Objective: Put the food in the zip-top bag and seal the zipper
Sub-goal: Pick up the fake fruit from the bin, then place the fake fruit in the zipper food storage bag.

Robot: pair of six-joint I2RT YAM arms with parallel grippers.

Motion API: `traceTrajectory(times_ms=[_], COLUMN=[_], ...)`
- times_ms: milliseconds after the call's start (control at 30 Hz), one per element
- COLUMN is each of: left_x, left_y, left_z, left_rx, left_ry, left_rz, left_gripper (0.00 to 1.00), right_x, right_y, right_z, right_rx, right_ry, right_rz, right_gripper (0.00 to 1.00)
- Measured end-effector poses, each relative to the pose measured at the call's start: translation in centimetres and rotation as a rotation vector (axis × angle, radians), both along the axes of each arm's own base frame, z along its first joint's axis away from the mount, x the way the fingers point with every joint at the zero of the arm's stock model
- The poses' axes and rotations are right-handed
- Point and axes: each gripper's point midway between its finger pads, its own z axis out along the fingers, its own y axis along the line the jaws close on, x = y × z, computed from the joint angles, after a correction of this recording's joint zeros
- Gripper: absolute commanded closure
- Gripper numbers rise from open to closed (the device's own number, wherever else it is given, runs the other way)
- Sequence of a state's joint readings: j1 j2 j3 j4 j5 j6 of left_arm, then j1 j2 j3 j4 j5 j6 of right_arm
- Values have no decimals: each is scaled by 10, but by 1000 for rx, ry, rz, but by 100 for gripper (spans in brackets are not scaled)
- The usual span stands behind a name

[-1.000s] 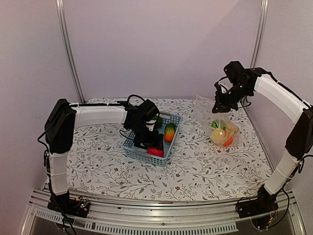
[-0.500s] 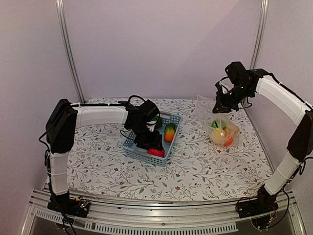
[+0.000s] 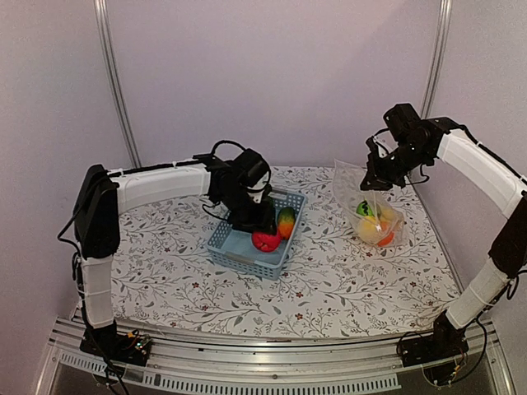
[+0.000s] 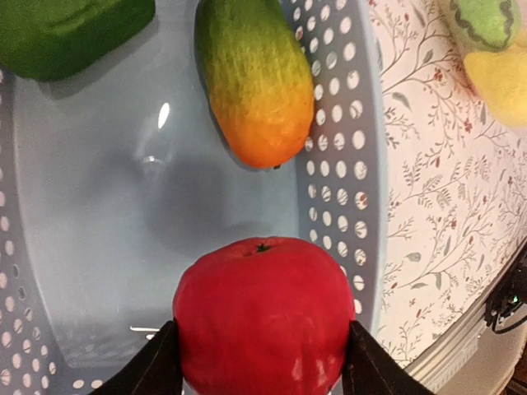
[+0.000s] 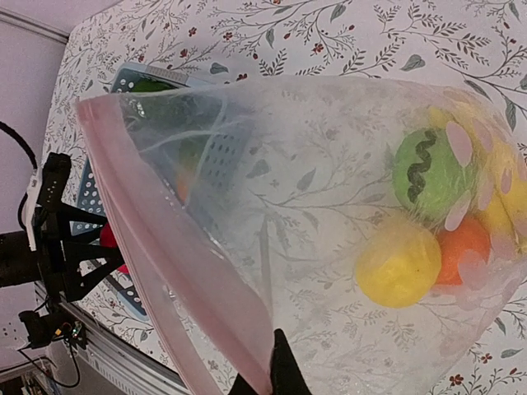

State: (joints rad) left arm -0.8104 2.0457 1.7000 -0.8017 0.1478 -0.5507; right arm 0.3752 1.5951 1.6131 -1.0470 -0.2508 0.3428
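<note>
My left gripper (image 3: pixel 262 233) is shut on the red apple (image 3: pixel 265 240) and holds it over the blue-grey basket (image 3: pixel 226 244); the wrist view shows the apple (image 4: pixel 262 314) between both fingers. The green-orange mango (image 4: pixel 249 81) and green pepper (image 4: pixel 70 29) lie in the basket. My right gripper (image 3: pixel 368 183) is shut on the pinkish zipper strip (image 5: pixel 185 271) of the clear zip-top bag (image 3: pixel 375 216) and holds its mouth up. Inside the bag are the green striped melon (image 5: pixel 426 171), a yellow fruit (image 5: pixel 398 265) and the orange (image 5: pixel 465 244).
The floral tablecloth (image 3: pixel 165 271) covers the table. Metal frame posts (image 3: pixel 115 82) stand at the back corners, and a metal rail (image 3: pixel 263 362) runs along the near edge. The left arm's fingers (image 5: pixel 74 247) show beside the bag in the right wrist view.
My left gripper has closed on the red apple and lifted it a little up and right inside the basket. The right gripper holds the bag mouth about the same.
</note>
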Motion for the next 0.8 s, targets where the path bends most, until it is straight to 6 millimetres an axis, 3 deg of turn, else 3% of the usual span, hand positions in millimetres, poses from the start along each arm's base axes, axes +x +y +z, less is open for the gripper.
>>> traceTrajectory(times_ms=[267, 433, 600, 800], left_x=[28, 34, 22, -10], left_y=[-26, -38, -50, -71], left_z=[94, 156, 213, 246], left_rx=[-154, -284, -455, -626], left_ry=[-187, -323, -467, -591], left_rz=[-14, -35, -88, -205], left_gripper=[48, 50, 52, 53], right_x=[-2, -5, -10, -9], right_y=[3, 8, 17, 31], right_z=[1, 1, 2, 12], right_rx=[7, 14, 22, 45], right_ry=[2, 6, 9, -8], right_rz=[7, 20, 41, 66], right_gripper=[100, 100, 100, 100])
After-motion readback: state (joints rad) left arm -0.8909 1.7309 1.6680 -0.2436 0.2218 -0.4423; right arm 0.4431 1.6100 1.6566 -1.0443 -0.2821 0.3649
